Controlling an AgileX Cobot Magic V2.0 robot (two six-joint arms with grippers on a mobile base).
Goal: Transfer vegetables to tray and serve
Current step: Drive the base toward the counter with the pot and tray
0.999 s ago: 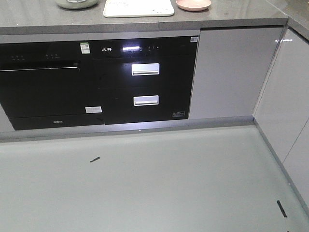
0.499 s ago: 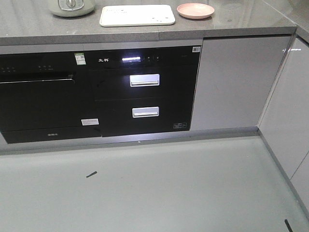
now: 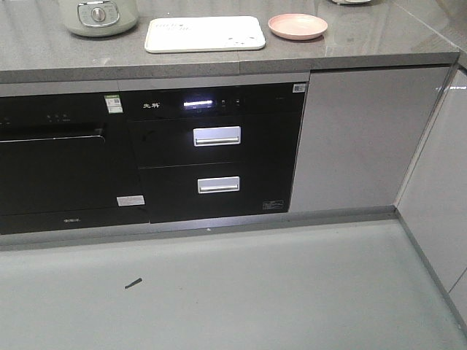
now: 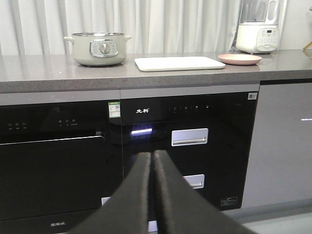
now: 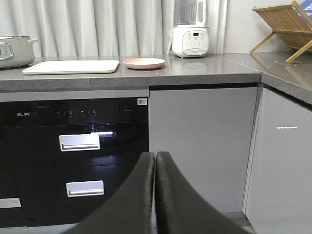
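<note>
Left gripper [image 4: 152, 156], right gripper [image 5: 155, 155] pressed closed, empty; base best squared to tray [image 3: 204, 34] before arms are raised

tray [image 3: 204, 36] cream-white | plate [image 3: 297, 26] pink | countertop [image 3: 365, 49] speckled grey | pot [image 4: 100, 48] perhaps pale green

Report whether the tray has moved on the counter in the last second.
No. The tray keeps its spot beside the pink plate; only the camera view shifted.
</note>
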